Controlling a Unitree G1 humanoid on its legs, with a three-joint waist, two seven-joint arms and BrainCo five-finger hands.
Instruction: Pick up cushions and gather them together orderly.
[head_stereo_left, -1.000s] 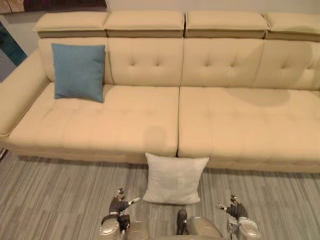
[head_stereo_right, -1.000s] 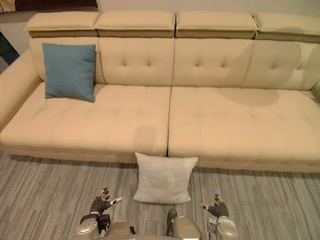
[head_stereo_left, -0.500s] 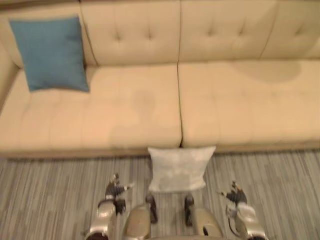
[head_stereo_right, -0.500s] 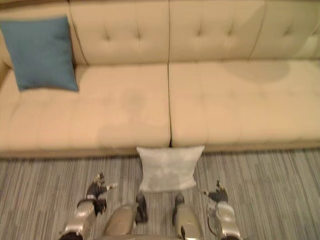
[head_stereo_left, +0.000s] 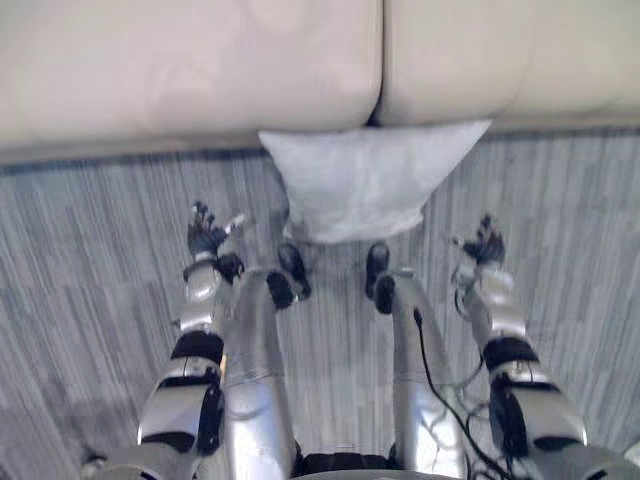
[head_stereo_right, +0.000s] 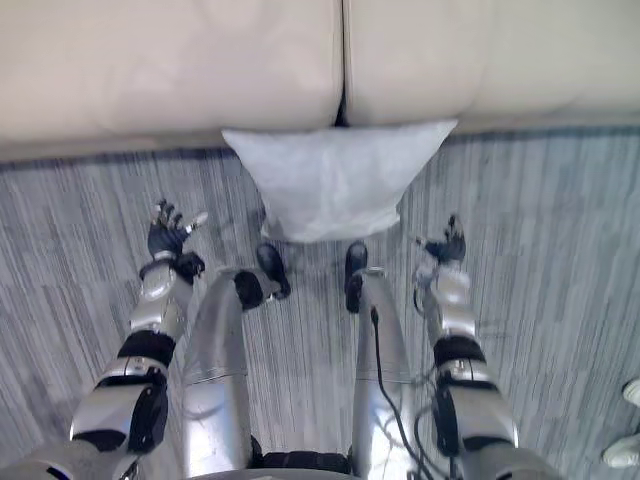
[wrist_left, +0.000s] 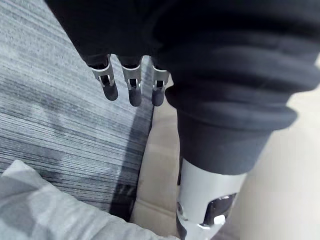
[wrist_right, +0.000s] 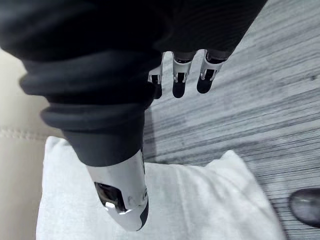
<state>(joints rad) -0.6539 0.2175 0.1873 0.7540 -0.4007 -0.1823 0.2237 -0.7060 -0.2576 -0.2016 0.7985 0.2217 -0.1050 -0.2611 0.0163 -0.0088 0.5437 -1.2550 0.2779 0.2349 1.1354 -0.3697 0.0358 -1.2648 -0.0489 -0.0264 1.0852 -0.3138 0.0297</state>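
A white cushion (head_stereo_left: 368, 178) lies on the striped floor, leaning against the front of the beige sofa (head_stereo_left: 190, 70) below the seam between two seats. It also shows in the right wrist view as the white cushion (wrist_right: 200, 200). My left hand (head_stereo_left: 206, 236) hovers open to the cushion's left, a short gap away. On the cushion's right my right hand (head_stereo_left: 484, 245) hangs open, also apart from it. Neither hand holds anything. Straight fingers (wrist_left: 134, 82) show in the left wrist view and fingers (wrist_right: 179, 75) in the right wrist view.
The grey striped carpet (head_stereo_left: 90, 260) spreads on both sides of the cushion. The sofa's front edge runs across the top of the eye views. A corner of the white cushion (wrist_left: 35, 210) shows in the left wrist view.
The camera has tilted down and closer: the sofa back and blue cushion have left the view. Both hands have stayed open, spread either side of the white cushion.
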